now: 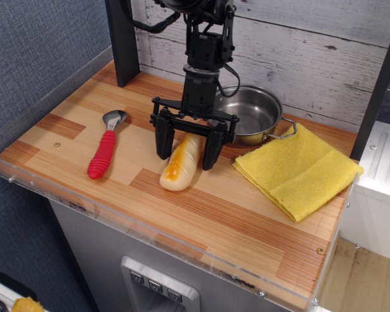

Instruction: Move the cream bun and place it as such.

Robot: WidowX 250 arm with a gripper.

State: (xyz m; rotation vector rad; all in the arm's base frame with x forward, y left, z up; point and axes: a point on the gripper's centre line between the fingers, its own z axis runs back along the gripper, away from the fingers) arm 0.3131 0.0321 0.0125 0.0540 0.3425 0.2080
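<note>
Hand: my hand [186, 155] is spread wide, one finger either side of the cream bun's far end, gripping nothing.
Cream bun: the cream bun [180, 163] lies flat on the surface [234, 208], between the red-handled scoop [104, 149] and the yellow cloth [296, 170], near the pot [247, 114].
Progress: placement looks done; only lifting clear remains, I judge.

Single fixed cam, no wrist view. Sits high in front of the worktop [201, 214], off its near corner, looking down and back toward the plank wall [299, 45]. Mid range: whole worktop fits in frame, running from left edge to lower right. Arm enters top centre, end effector [186, 151] near frame middle. Floor visible lower right, cabinet front bottom centre.
</note>
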